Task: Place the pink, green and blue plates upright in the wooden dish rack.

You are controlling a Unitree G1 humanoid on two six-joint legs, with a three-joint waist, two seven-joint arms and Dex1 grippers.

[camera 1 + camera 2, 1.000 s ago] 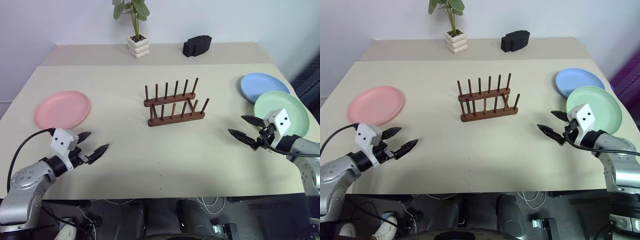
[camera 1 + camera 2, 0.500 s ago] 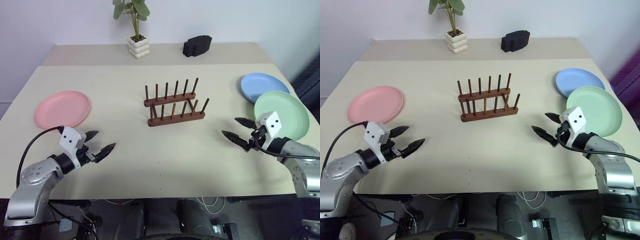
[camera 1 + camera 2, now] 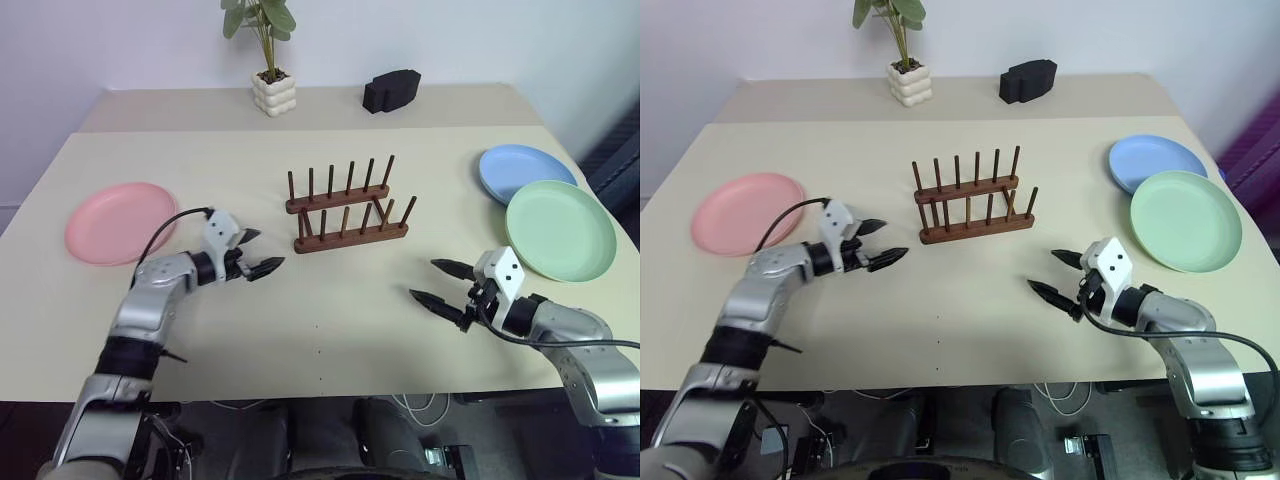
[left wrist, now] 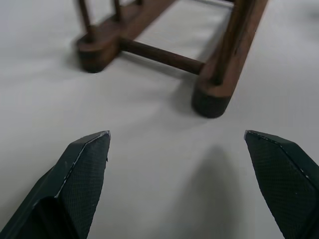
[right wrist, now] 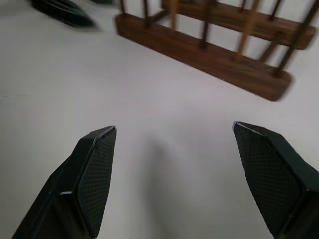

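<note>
The wooden dish rack (image 3: 348,207) stands empty at the table's middle. The pink plate (image 3: 121,221) lies flat at the left. At the right lie the blue plate (image 3: 523,173) and, nearer, the green plate (image 3: 560,229), its rim over the blue one's edge. My left gripper (image 3: 258,252) is open and empty just left of the rack's near end, which shows at the top of its wrist view (image 4: 209,97). My right gripper (image 3: 438,283) is open and empty, below and right of the rack (image 5: 209,45), left of the green plate.
A potted plant in a white pot (image 3: 275,93) and a black blocky object (image 3: 391,89) stand on the raised back ledge. The table's front edge (image 3: 320,392) runs close below both arms.
My left gripper has swung from beside the pink plate up and right to the rack's left end. My right gripper has moved left, away from the green plate. Both stay open.
</note>
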